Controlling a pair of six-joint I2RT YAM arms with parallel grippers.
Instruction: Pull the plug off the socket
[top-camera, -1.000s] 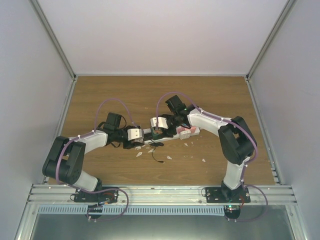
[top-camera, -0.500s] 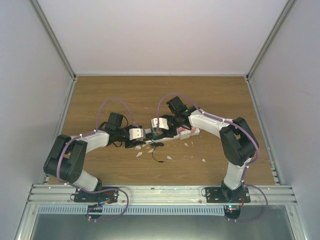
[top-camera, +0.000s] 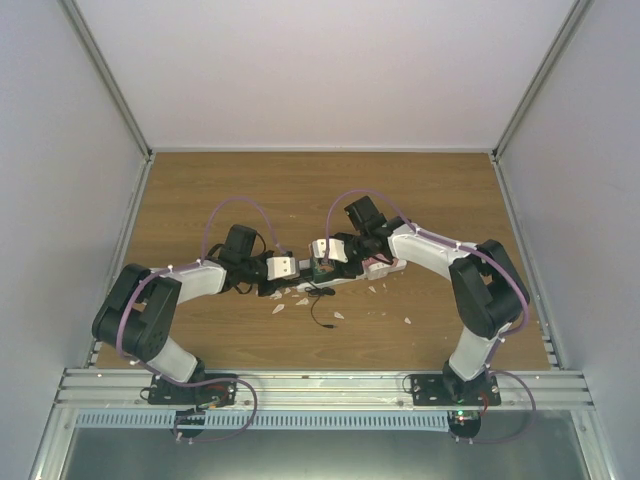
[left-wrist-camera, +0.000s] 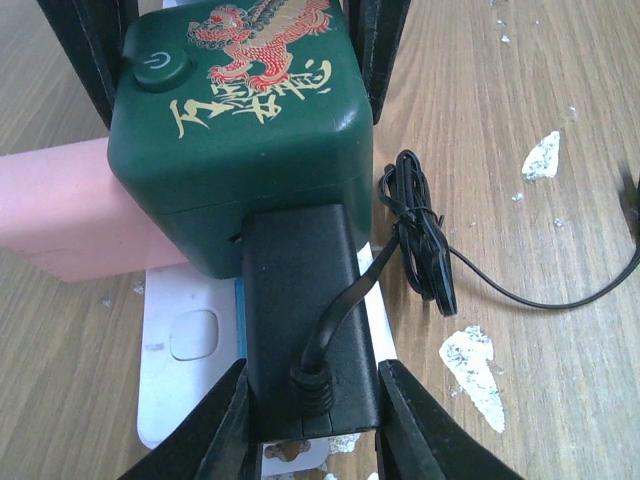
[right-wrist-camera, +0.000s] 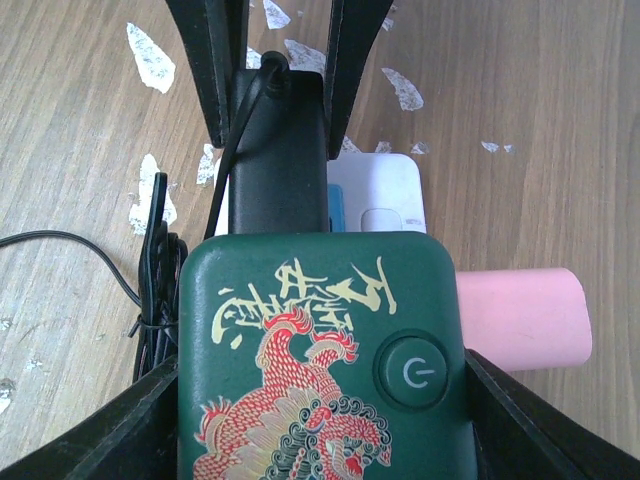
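Left claw (left-wrist-camera: 312, 372) is pinching the black plug (left-wrist-camera: 300, 300) by its two flat sides. Your right claw (right-wrist-camera: 320, 360) is clamped across the green box (right-wrist-camera: 300, 330) with the dragon print.

Look at the wooden surface (top-camera: 420, 190) first. The white power strip (left-wrist-camera: 190, 340) lies around its middle, running left to right between the two arms. The green box sits on the strip, with a pink block (left-wrist-camera: 60, 210) just beside it. The plug is toward the strip's left end, one end butting the green box. You can't tell whether its pins go into the strip or into the box. Its thin cord (left-wrist-camera: 420, 240) lies bundled on the surface just beside it.

Expect the plug to be light, hard and smooth-sided, held only by the friction of its pins. The strip looks light too and would likely lift with it unless braced. Hold the plug's body by the flat sides, never by the cord, which looks too thin for a tug. Pull straight, without rocking.
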